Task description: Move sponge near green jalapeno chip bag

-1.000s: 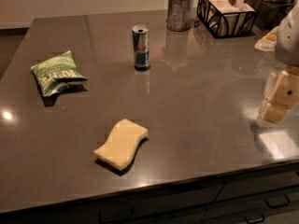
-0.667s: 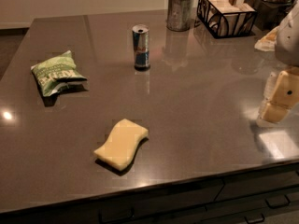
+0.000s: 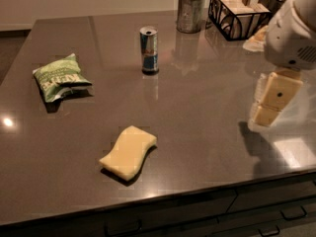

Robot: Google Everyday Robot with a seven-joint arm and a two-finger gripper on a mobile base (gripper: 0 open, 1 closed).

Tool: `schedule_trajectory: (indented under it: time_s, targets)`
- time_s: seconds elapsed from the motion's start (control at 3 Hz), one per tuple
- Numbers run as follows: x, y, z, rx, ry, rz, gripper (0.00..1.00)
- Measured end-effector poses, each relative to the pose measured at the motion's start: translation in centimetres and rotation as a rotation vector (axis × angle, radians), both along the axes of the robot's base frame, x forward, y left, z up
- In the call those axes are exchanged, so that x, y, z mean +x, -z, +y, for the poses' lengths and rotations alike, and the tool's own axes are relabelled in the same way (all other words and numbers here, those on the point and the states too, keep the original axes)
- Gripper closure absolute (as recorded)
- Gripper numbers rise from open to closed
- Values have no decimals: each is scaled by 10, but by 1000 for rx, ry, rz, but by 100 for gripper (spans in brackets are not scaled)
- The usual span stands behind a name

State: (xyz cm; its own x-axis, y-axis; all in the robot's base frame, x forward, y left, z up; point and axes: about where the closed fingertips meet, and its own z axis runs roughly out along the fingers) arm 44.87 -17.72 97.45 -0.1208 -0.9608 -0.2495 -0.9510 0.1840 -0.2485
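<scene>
The pale yellow sponge [image 3: 128,151] lies flat on the dark grey counter [image 3: 197,112] near its front edge, left of centre. The green jalapeno chip bag [image 3: 60,77] lies at the left side of the counter, well behind and to the left of the sponge. My gripper [image 3: 270,101] hangs at the right edge of the view, above the counter, far to the right of the sponge and holding nothing I can see. Its cream fingers with a black dot point down.
A blue-and-silver drink can [image 3: 149,50] stands upright at the counter's middle back. A metal cup [image 3: 190,13] and a black wire basket [image 3: 238,13] stand at the back right. Drawers with handles [image 3: 294,214] run below the front edge.
</scene>
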Motion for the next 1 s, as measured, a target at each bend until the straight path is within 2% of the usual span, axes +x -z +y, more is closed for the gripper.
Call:
schedule_trajectory:
  time_s: [0.67, 1.0]
  targets:
    - [1, 39, 90, 30, -233, 57, 0]
    - [-2, 63, 121, 19, -295, 72, 0]
